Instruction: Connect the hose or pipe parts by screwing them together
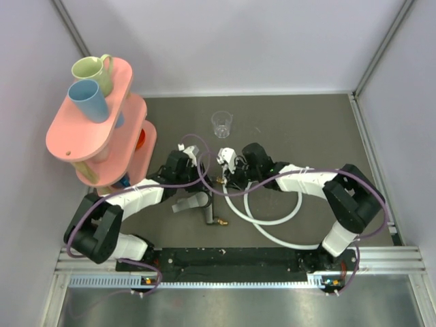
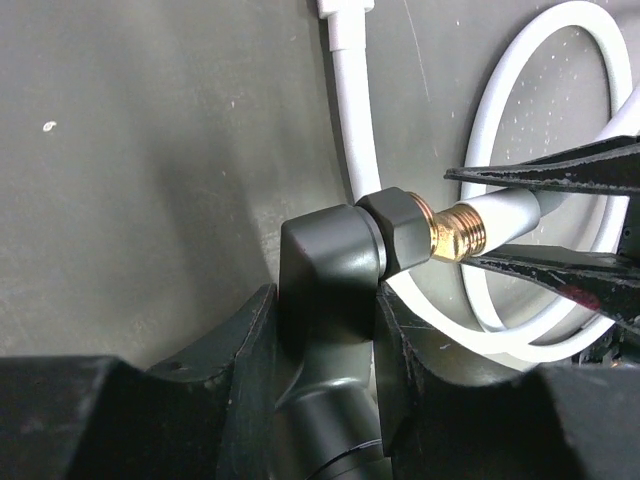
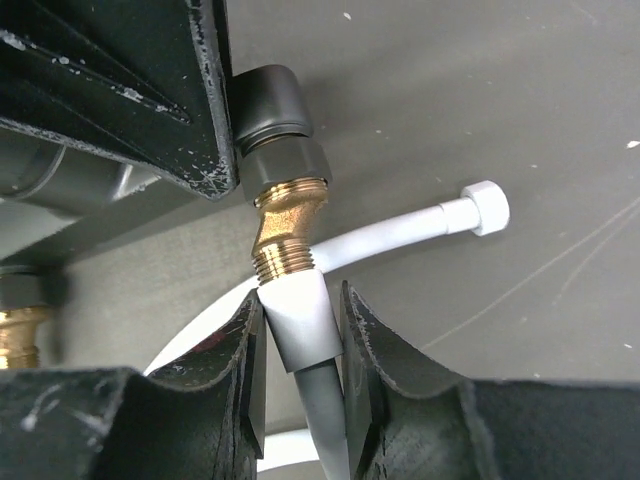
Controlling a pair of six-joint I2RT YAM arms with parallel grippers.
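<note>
My left gripper [image 2: 325, 310] is shut on the body of the black fitting [image 2: 325, 260], with a finger pressed against each side. The fitting's brass threaded tip [image 2: 455, 228] meets the white hose connector [image 2: 510, 212]. My right gripper [image 3: 300, 300] is shut on that connector [image 3: 300, 318], just below the brass thread [image 3: 287, 235]. The connector sits slightly tilted against the thread. The white hose [image 1: 272, 219] lies in loops on the table, its other end cap [image 3: 485, 207] lying free. From above, both grippers, left [image 1: 206, 194] and right [image 1: 225, 182], meet at mid-table.
A clear plastic cup [image 1: 222, 124] stands behind the grippers. A pink tiered rack [image 1: 82, 136] with a green mug [image 1: 94, 70] and a blue cup [image 1: 88, 99] occupies the back left. Grey walls enclose the dark mat on three sides.
</note>
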